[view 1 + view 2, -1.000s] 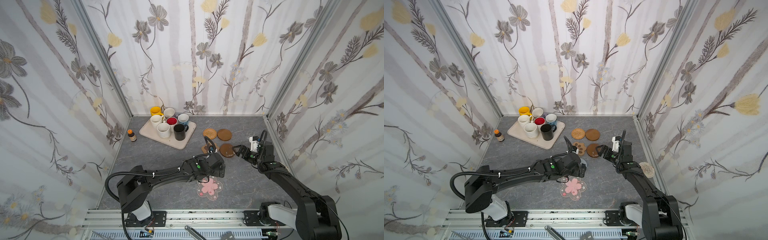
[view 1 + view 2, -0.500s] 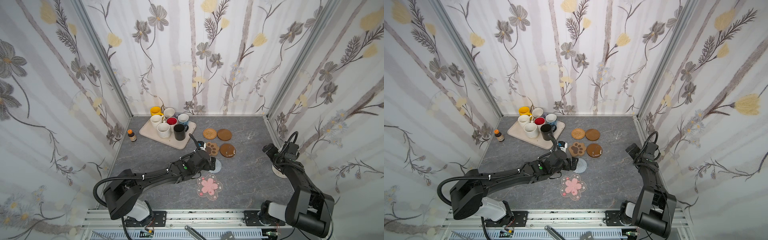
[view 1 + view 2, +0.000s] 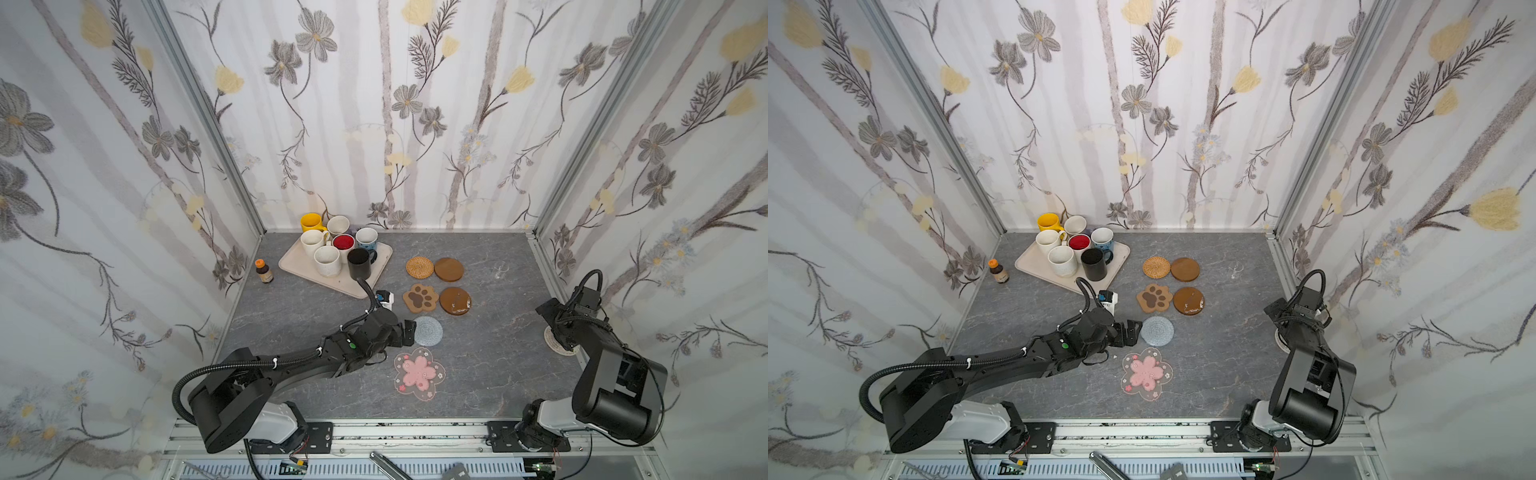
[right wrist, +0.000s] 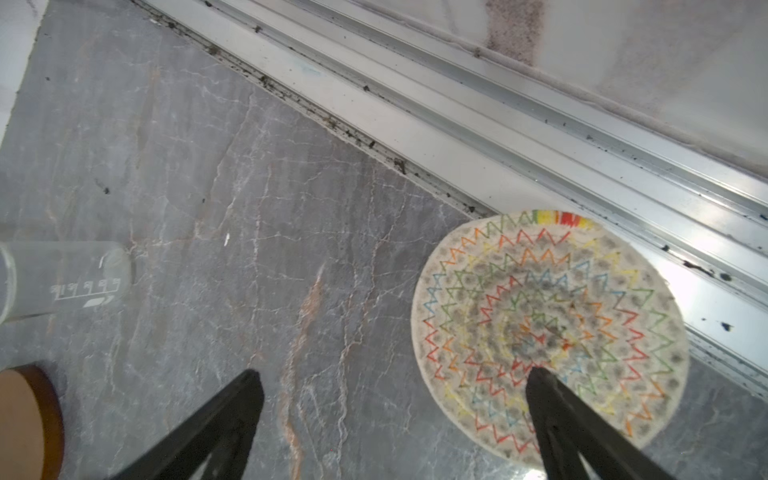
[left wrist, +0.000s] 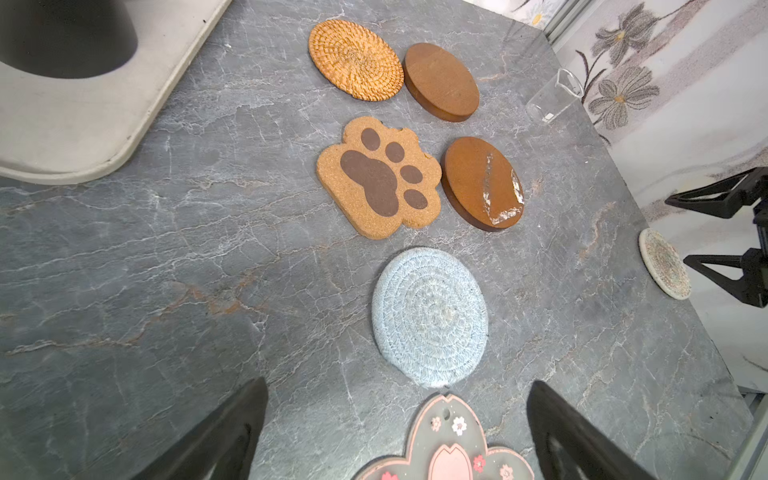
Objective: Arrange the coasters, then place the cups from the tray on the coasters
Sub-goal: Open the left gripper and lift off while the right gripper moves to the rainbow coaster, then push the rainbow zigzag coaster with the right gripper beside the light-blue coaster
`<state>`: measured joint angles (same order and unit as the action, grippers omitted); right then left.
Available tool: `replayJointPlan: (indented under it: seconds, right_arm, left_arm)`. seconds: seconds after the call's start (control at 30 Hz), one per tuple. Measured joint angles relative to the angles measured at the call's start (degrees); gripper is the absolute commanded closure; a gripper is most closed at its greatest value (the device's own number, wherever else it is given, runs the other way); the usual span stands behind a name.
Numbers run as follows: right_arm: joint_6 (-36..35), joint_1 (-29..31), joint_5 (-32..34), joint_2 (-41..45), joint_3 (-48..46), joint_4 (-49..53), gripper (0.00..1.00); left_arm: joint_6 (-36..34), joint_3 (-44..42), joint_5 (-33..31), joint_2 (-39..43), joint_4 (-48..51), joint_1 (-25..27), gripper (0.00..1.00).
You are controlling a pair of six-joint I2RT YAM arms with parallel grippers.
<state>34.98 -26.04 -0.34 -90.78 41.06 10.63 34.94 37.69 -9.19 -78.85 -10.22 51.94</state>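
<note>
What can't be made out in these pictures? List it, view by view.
- Beige braided coaster: both top views, mostly under the right arm.
- Pink blossom coaster: left wrist view, cut off by the frame edge.
- Black cup: left wrist view, mostly outside the frame.
- Clear glass: right wrist view, cut by the edge, markings blurred.
- Bottle: top views, label too small.

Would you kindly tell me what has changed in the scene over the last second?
The right tool swung rightward, from the nearer wooden coaster to the beige coaster. The left tool drew back leftward, uncovering the grey-blue coaster. Both stayed open, nothing gripped; coasters, cups and tray unmoved.
</note>
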Motion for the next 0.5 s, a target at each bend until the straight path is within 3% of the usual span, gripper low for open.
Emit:
replayJointPlan:
  seconds: [0.5]
  right_arm:
    - [-1.0,0.4,-3.1,-3.7,-2.0,-5.4,0.0]
  left_arm:
    - [0.2,-1.9,1.9,3.7,-0.7,-1.5,0.0]
